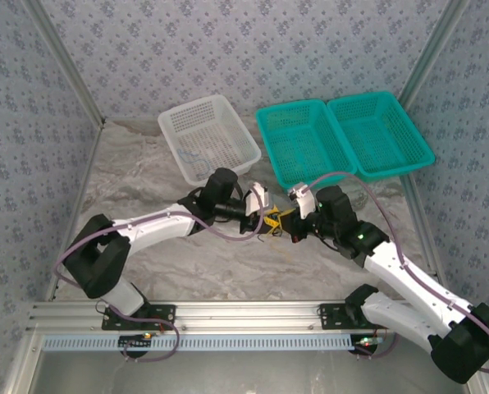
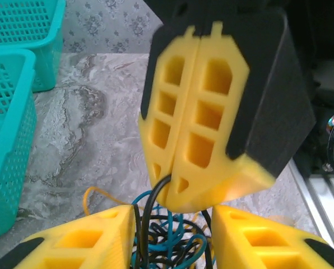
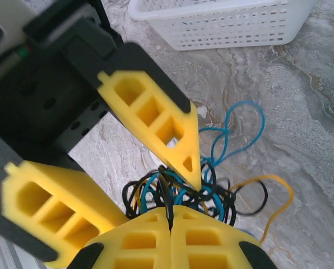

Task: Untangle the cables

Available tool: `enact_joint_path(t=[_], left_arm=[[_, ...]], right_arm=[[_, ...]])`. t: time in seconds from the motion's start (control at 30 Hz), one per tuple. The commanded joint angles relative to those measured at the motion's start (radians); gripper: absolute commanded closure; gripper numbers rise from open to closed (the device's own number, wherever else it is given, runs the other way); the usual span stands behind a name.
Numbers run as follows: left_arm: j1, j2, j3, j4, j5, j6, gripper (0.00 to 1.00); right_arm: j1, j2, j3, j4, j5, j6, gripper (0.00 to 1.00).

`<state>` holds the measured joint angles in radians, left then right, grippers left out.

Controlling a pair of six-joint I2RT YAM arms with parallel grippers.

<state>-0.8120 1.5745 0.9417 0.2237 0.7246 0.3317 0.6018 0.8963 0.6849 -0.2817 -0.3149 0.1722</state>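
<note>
While the cables [image 3: 212,193] hang knotted in the air between both arms: right jaws closed on a black strand [image 3: 168,202]; left jaws open astride the knot. Step, as judged: separating one strand. Next calls for the left jaws to pinch another strand, then a gentle draw apart.

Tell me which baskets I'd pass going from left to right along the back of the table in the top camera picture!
white basket → teal basket → second teal basket
</note>
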Motion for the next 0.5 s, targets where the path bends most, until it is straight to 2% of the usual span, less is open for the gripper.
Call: enact_joint_path(t=[0.0, 0.17, 0.37, 0.47], left_arm=[[-0.007, 0.033, -0.018, 0.030, -0.052, -0.007, 0.68], [-0.007, 0.051, -0.053, 0.132, -0.151, -0.089, 0.82], [-0.008, 0.046, -0.087, 0.194, -0.277, -0.179, 0.83], [-0.009, 0.048, -0.101, 0.197, -0.315, -0.202, 0.88]], right_arm=[[-0.005, -0.029, 0.004, 0.098, -0.032, 0.027, 1.00], [-0.009, -0.020, -0.010, 0.125, -0.017, 0.046, 1.00], [-0.013, -0.010, -0.019, 0.173, 0.020, 0.088, 1.00], [-0.022, -0.002, -0.020, 0.195, 0.021, 0.117, 1.00]])
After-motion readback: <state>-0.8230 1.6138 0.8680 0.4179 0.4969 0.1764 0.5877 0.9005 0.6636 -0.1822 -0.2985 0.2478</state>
